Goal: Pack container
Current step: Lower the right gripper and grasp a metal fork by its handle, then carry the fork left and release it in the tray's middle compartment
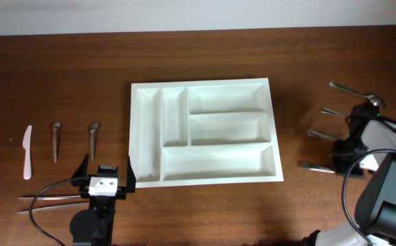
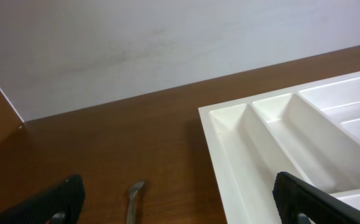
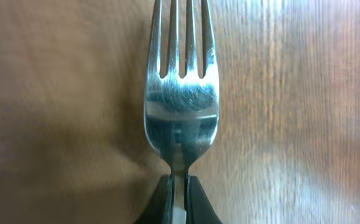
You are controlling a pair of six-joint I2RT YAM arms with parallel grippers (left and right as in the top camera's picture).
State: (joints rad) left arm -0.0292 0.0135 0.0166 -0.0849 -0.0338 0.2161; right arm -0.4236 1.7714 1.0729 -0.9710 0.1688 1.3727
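The white container (image 1: 204, 130) lies mid-table with all five compartments bare; its far-left corner (image 2: 242, 143) fills the right of the left wrist view. My left gripper (image 1: 106, 175) hovers open just left of the container's front-left corner, its jaws (image 2: 183, 208) wide apart and holding nothing, with a spoon (image 2: 133, 198) on the wood between them. At the far right, my right gripper (image 1: 339, 145) is shut on the neck of a metal fork (image 3: 180, 106) whose tines point away from the camera. That fork (image 1: 321, 135) is on or just above the table.
Two spoons (image 1: 55, 140) (image 1: 93, 137) and a white plastic knife (image 1: 27, 152) lie left of the container. Long thin metal utensils (image 1: 47, 201) rest beside the left arm. More forks (image 1: 351, 90) (image 1: 332, 111) (image 1: 317, 165) lie by the right arm.
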